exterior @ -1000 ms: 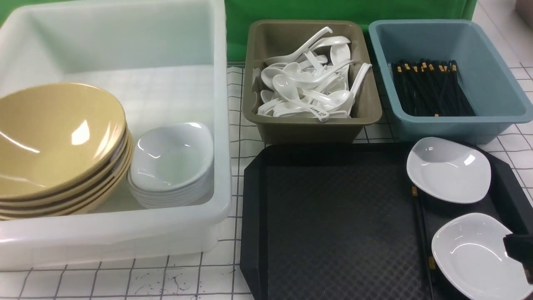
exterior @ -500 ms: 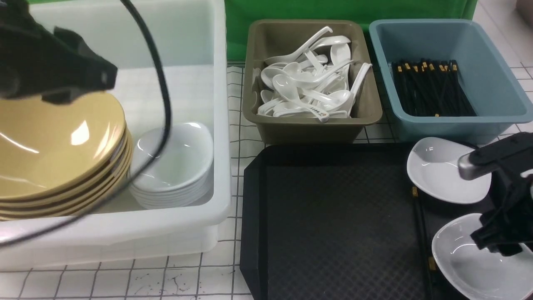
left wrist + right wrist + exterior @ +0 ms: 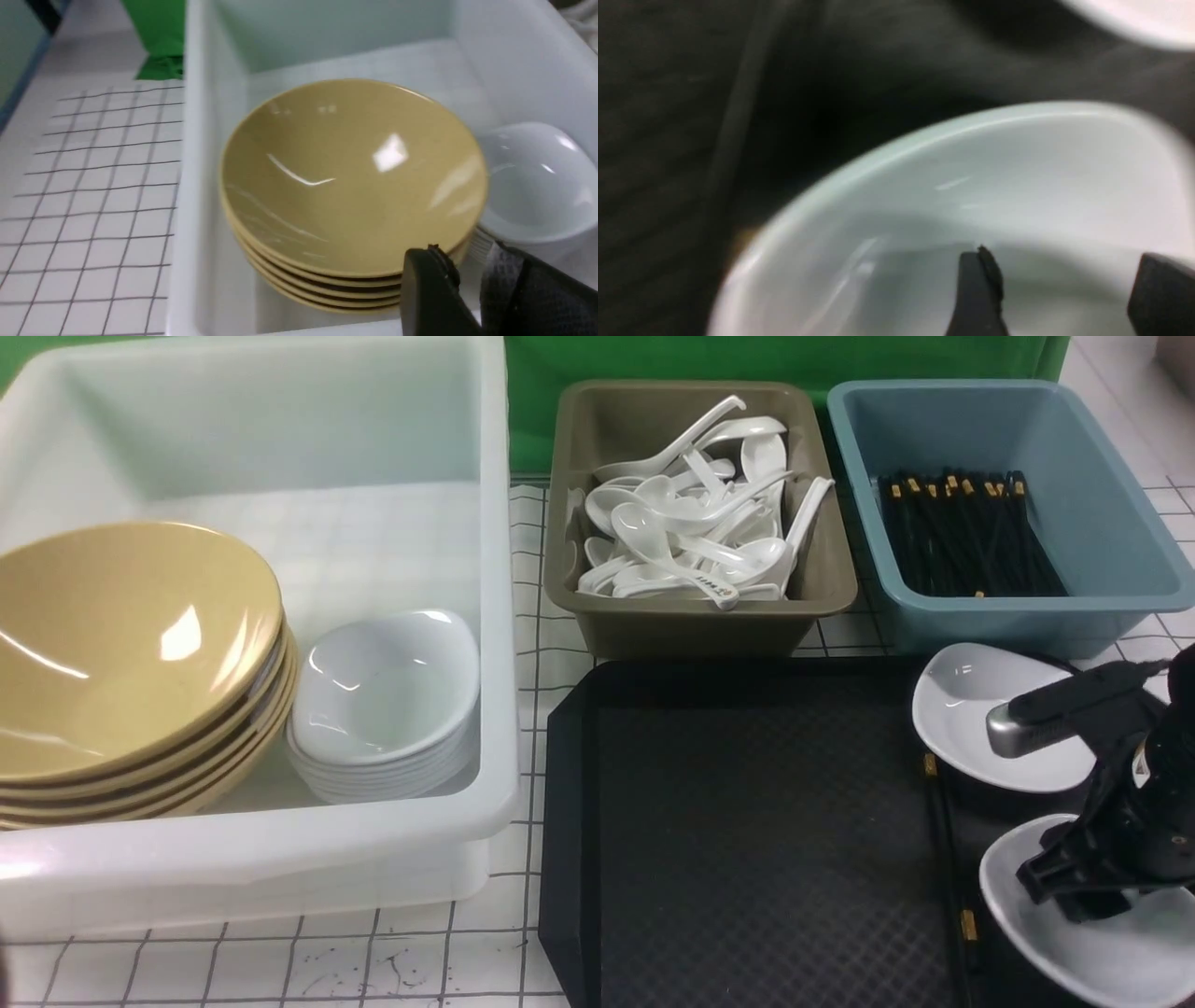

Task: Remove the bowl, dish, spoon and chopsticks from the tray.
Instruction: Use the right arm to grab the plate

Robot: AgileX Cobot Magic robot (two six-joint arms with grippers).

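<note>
The black tray (image 3: 747,821) carries two white dishes, a far one (image 3: 962,709) and a near one (image 3: 1102,952), with black chopsticks (image 3: 945,859) lying left of them. My right gripper (image 3: 1064,891) hangs open over the near dish (image 3: 1017,186), its fingers (image 3: 980,284) just above the dish's hollow and nothing between them. The top yellow bowl (image 3: 350,177) sits on a stack in the white bin (image 3: 495,616). My left gripper (image 3: 465,259) is out of the front view. It hovers by the stack's near edge, closed to a narrow gap and holding nothing. White spoons (image 3: 691,523) fill the olive bin.
A pile of white dishes (image 3: 387,700) stands beside the yellow stack inside the white bin. The olive bin (image 3: 700,616) and a blue bin (image 3: 1102,579) of black chopsticks stand just behind the tray. A gridded cloth (image 3: 280,971) covers the table.
The left arm crossed above the white bin half a second ago and has since left the front view. The right gripper came in from the right and settled lower over the near dish.
</note>
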